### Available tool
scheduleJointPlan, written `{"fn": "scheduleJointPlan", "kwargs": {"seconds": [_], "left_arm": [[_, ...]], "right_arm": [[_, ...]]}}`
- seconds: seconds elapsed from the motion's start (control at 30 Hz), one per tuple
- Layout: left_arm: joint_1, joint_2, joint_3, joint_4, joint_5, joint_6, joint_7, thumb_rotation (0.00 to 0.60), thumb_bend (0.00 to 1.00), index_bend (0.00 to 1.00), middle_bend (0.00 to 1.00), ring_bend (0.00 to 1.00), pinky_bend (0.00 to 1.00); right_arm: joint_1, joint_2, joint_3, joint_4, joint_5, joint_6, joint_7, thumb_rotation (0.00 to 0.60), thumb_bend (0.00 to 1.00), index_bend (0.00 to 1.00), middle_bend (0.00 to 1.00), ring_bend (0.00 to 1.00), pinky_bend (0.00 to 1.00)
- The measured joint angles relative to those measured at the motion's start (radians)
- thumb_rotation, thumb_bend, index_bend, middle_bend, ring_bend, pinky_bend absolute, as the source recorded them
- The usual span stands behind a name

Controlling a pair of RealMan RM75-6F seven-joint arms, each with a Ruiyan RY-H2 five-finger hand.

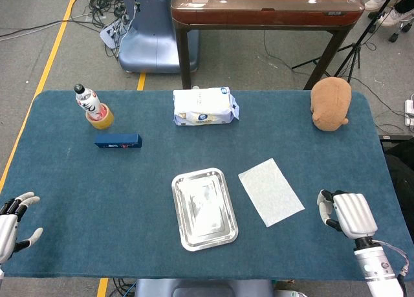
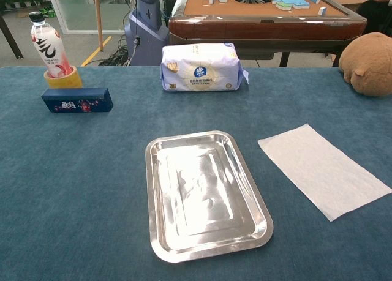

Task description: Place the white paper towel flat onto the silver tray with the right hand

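- The robot's white right hand [image 1: 343, 213] hovers at the near edge of the blue cloth-covered table [image 1: 65, 180], to the right of the flat rectangular silver metal tray [image 1: 183, 240]. Its fingers curl toward the tray and hold nothing; whether they are fully closed I cannot tell.
- The left hand [image 1: 14, 220] hovers at the near edge well to the left of the tray, fingers spread and empty. It is much farther from the work than the right hand.
- The white rectangular paper towel [image 1: 270, 191] lies flat on the cloth just beside the tray's right rim, apart from it, between the tray and the right hand.
- The towel's long axis runs diagonally, from its far corner near the tray to its near corner toward the right hand. That near corner looks the handiest place to pinch.
- From there the carry to the tray is a short leftward move.
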Motion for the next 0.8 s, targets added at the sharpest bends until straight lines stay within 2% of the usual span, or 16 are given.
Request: {"fn": "scheduleJointPlan", "kwargs": {"seconds": [0.33, 0.43, 0.5, 0.6, 0.67, 0.8], "left_arm": [[0.0, 0.002, -0.002, -0.004, 0.0, 0.003, -0.003, 0.6, 0.23, 0.26, 0.22, 0.2, 0.46], [-0.003, 0.002, -0.004, 0.001, -0.007, -0.005, -0.006, 0.6, 0.23, 0.26, 0.22, 0.2, 0.46], [-0.004, 0.003, -0.005, 0.003, -0.015, -0.011, -0.011, 0.6, 0.23, 0.26, 0.22, 0.2, 0.46], [-0.003, 0.007, -0.006, 0.004, -0.014, -0.007, -0.018, 0.6, 0.23, 0.26, 0.22, 0.2, 0.46], [-0.001, 0.009, -0.006, 0.003, -0.01, -0.003, -0.019, 0.6, 0.23, 0.26, 0.22, 0.2, 0.46], [0.002, 0.009, -0.001, 0.001, 0.004, 0.005, -0.017, 0.6, 0.23, 0.26, 0.22, 0.2, 0.46]], "right_arm": [[0.003, -0.004, -0.001, 0.006, 0.009, -0.012, -0.007, 0.6, 0.43, 0.68, 0.69, 0.57, 0.66], [0.008, -0.002, -0.002, 0.01, 0.018, -0.031, -0.007, 0.6, 0.43, 0.68, 0.76, 0.64, 0.71], [0.014, 0.0, -0.003, 0.011, 0.026, -0.05, -0.009, 0.6, 0.42, 0.68, 0.83, 0.71, 0.78], [0.021, 0.0, -0.012, 0.012, 0.026, -0.068, -0.022, 0.6, 0.36, 0.68, 0.96, 0.87, 0.9], [0.025, 0.001, -0.017, 0.01, 0.021, -0.08, -0.024, 0.6, 0.29, 0.68, 1.0, 0.97, 0.97], [0.034, 0.0, -0.028, 0.022, -0.014, -0.087, -0.022, 0.6, 0.14, 0.68, 1.0, 1.0, 1.0]]}}
